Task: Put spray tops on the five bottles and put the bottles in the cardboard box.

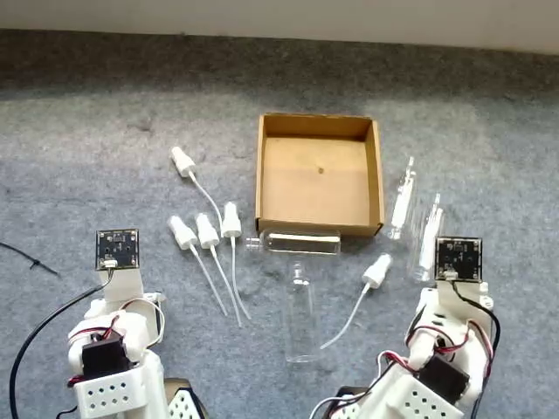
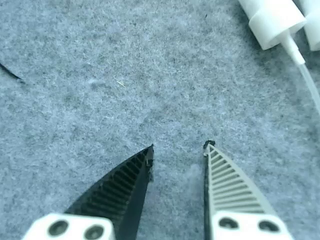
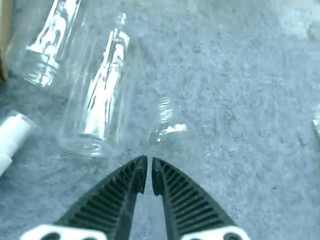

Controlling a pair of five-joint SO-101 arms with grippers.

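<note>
The cardboard box (image 1: 319,175) lies open at the table's middle with nothing in it. Several white spray tops with long tubes (image 1: 207,230) lie left of it, and one more spray top (image 1: 377,271) lies to its right front. One clear bottle (image 1: 297,242) lies along the box's front wall and another (image 1: 300,314) lies nearer me. More clear bottles (image 1: 402,199) (image 3: 100,100) lie right of the box. My left gripper (image 2: 177,147) hovers open over bare carpet, a spray top (image 2: 272,17) just ahead. My right gripper (image 3: 148,165) is shut, holding nothing, just short of the bottles.
Grey carpet covers the table (image 1: 105,131). A black cable tie (image 1: 31,260) lies at the left edge. The left arm (image 1: 118,253) and right arm (image 1: 458,259) stand at the near edge. Open carpet stretches behind the box.
</note>
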